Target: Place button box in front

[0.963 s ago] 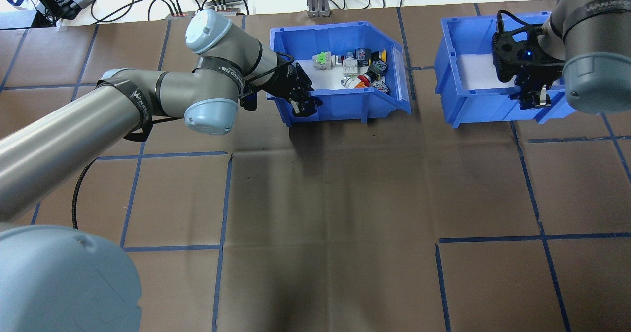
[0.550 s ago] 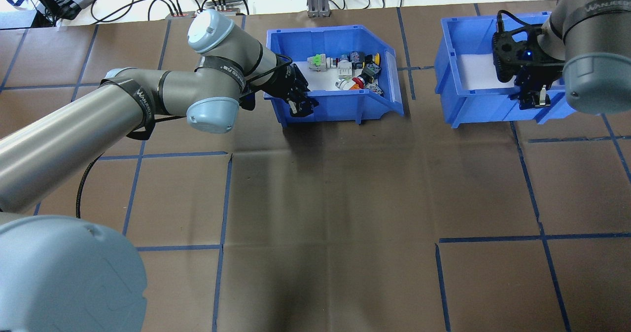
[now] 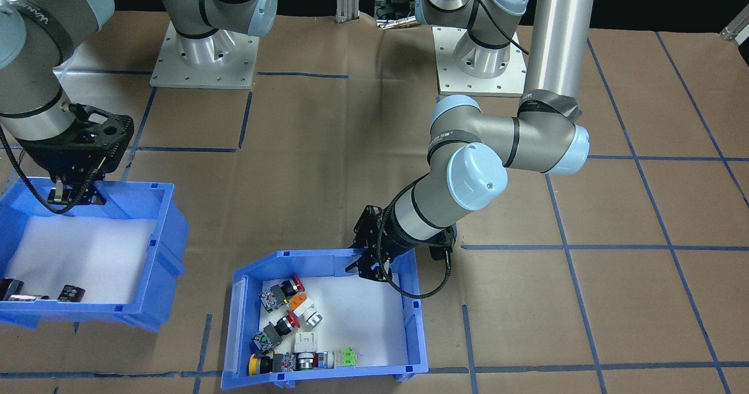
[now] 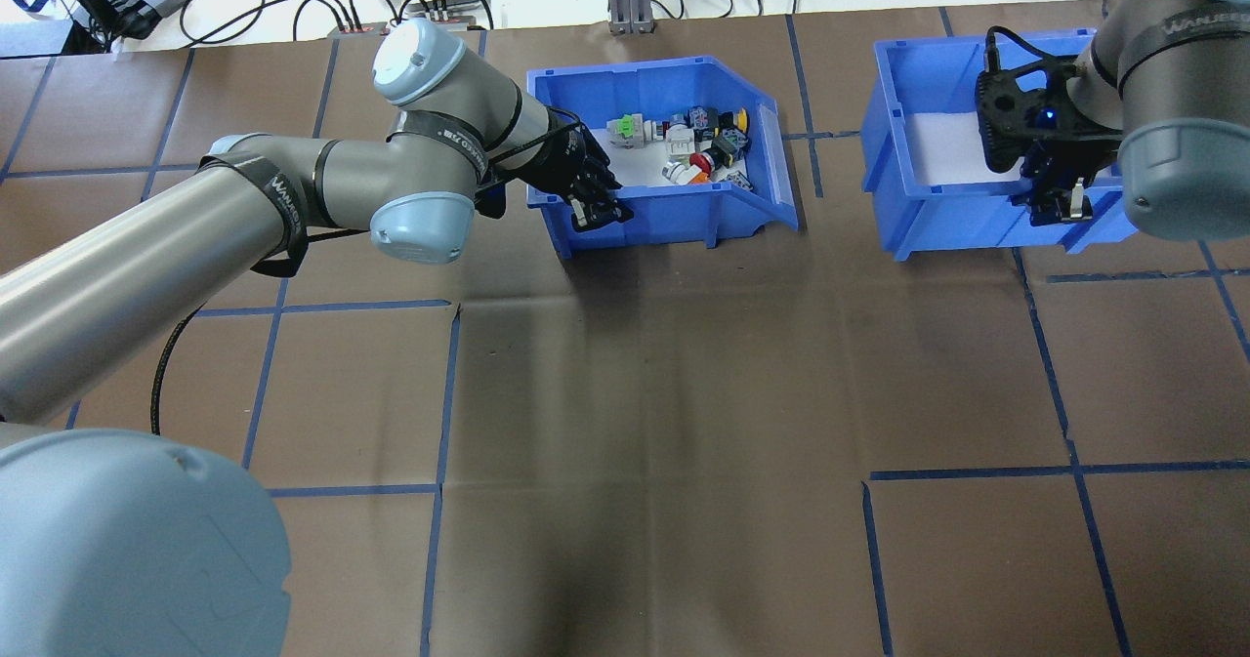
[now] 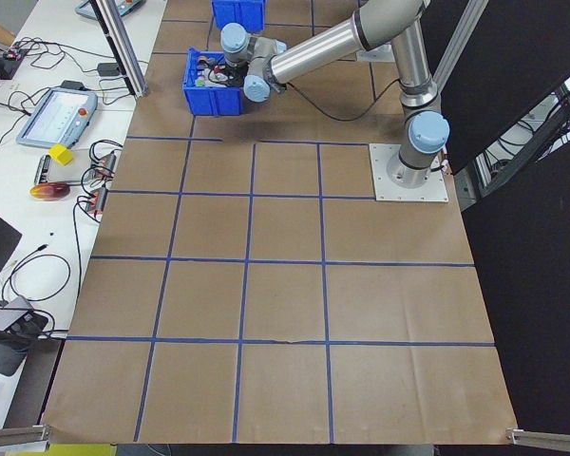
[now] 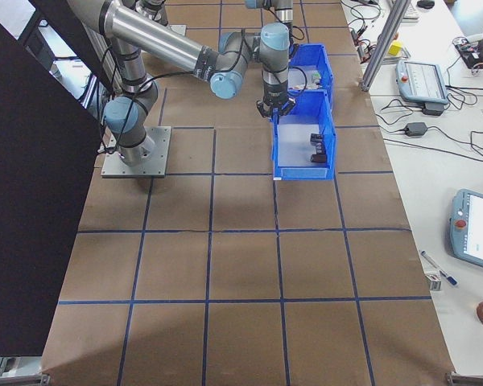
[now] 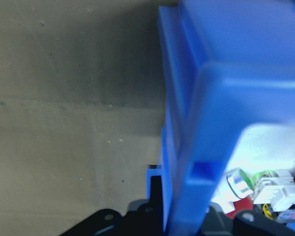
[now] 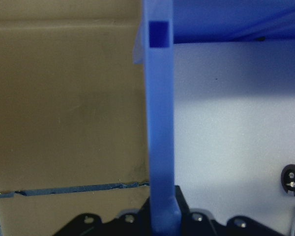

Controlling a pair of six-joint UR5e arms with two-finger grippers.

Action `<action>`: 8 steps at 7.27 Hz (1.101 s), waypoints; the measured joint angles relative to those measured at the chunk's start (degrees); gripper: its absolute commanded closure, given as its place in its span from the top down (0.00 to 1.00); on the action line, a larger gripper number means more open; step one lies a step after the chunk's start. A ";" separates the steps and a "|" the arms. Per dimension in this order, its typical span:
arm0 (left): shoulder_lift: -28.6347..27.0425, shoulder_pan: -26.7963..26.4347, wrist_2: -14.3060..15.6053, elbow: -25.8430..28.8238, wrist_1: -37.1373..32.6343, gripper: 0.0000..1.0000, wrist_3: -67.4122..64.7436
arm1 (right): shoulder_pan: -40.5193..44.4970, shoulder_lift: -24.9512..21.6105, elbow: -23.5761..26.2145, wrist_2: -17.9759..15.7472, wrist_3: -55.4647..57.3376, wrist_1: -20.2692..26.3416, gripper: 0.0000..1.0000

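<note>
the button box (image 4: pixel 674 210) is a rigid blue moulded bin with one sloped side, a white foam liner and loose push-button switches (image 4: pixel 698 144) lying on the liner; judged light and stiff, with smooth walls that may slip in a narrow pinch; the switches are unsecured and would likely slide or spill if the bin is tilted or jerked, so it should be kept level; the best hold is the thin upright wall near a corner, where the rim gives the fingers a lip.

position: the button box sits at the far side of the surface (image 4: pixel 645 393), close beside the second blue bin (image 4: pixel 937 213) on the robot's right; the wide near area of the surface lies between it and the robot.

left arm: reaches forward with the wrist turned toward the bin's near-left corner; the left claw (image 4: pixel 594 210) straddles the near wall, one finger inside and one outside; the left wrist view shows the wall running between the fingers, and the claw is opening around that wall.

right arm: the right claw (image 4: pixel 1057 203) straddles the near wall of the second blue bin in the same manner; the right wrist view shows the wall gripped between its fingers.
</note>
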 measured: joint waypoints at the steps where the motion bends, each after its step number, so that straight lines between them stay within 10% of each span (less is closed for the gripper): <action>1: 1.00 -0.10 0.49 -0.25 -0.63 0.98 0.09 | 0.02 -1.35 1.72 -0.03 0.06 0.06 0.05; 5: 11.16 -0.06 14.83 0.69 -16.17 0.98 27.90 | 0.96 -13.16 15.11 -0.07 0.74 2.01 0.05; 8: 17.22 4.60 18.93 3.25 -27.22 0.98 68.04 | 8.33 -16.44 19.07 0.08 7.28 3.86 0.05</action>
